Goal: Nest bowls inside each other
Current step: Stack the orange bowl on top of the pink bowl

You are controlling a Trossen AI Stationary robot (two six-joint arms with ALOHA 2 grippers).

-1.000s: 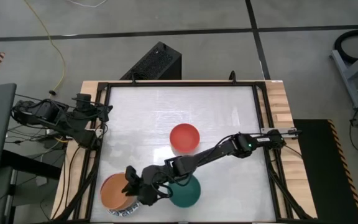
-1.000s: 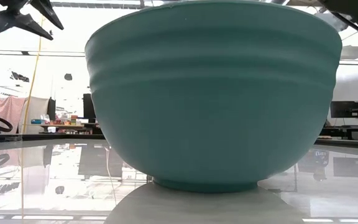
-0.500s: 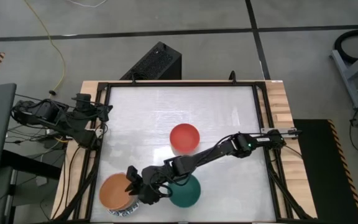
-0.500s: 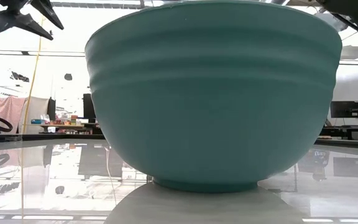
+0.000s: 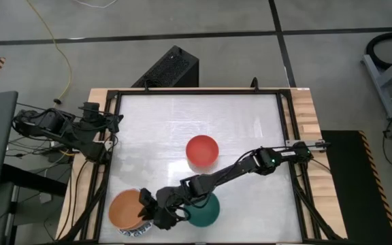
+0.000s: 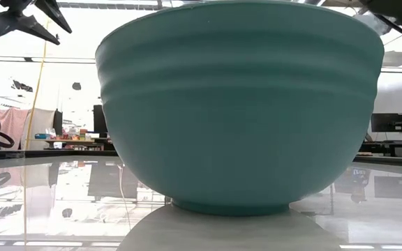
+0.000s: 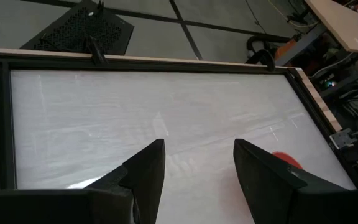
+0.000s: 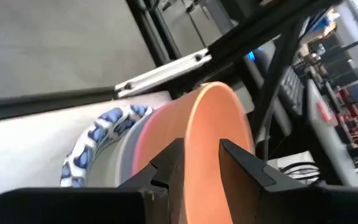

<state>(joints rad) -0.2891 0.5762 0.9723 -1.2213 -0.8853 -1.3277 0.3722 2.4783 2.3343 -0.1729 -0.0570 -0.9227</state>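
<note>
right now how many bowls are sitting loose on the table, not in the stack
2: the red bowl mid-table and the dark green bowl near the front edge. The orange bowl tops a stack at the front left; bowls nested beneath are mostly hidden.

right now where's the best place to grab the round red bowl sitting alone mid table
Take the round red bowl by its rim, one finger inside and one outside, coming straight down from above. It sits upright and open with its rim clear all round. The right gripper is at the orange bowl; the left gripper waits open.

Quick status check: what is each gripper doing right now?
Left gripper: open, empty, parked at the table's left edge.
Right gripper: closed on the orange bowl rim, atop the stack.
</note>
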